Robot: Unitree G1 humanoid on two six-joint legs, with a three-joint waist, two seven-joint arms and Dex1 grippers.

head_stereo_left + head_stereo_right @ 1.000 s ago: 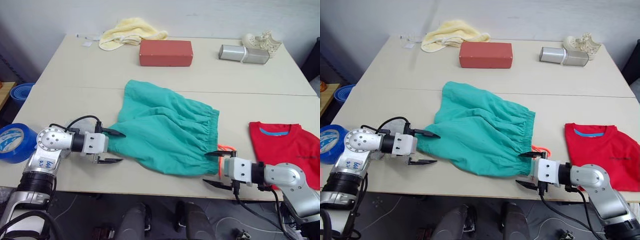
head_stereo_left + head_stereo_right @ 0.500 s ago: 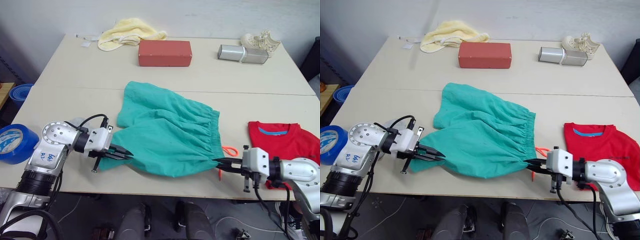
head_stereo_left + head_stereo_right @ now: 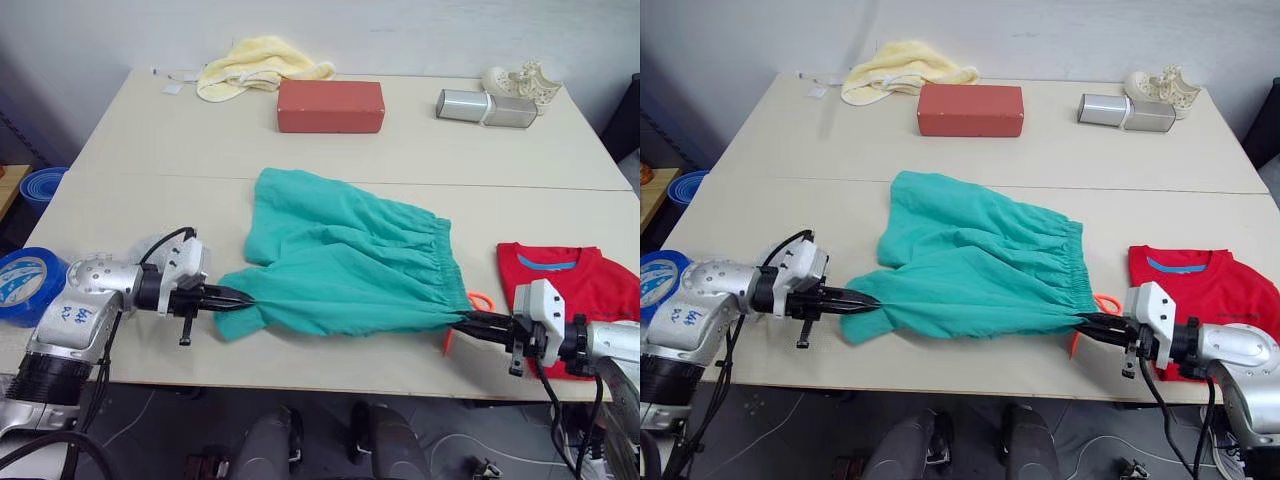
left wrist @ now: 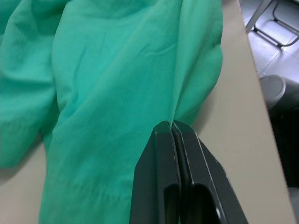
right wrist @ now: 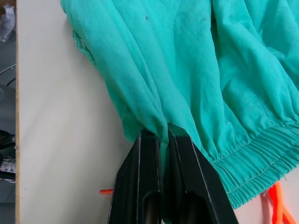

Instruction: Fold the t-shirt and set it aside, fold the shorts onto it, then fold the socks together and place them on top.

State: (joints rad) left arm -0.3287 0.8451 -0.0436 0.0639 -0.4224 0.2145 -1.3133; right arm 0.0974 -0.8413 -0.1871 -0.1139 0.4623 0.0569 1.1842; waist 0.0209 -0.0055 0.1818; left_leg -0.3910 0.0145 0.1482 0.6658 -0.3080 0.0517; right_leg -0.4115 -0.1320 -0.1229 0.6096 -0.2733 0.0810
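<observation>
The shorts [image 3: 345, 262] sit mid-worktop [image 3: 150, 140], near edge pulled taut between both grippers. Left gripper [image 3: 228, 297] has its jaws clamped on the leg hem, right gripper [image 3: 470, 322] pinches the waistband corner by the orange drawstring [image 3: 478, 301]. The tee [image 3: 567, 285] lies folded to the right. Looks like the shorts fold is underway; next I'd guess both ends need lifting together and carrying over evenly.
</observation>
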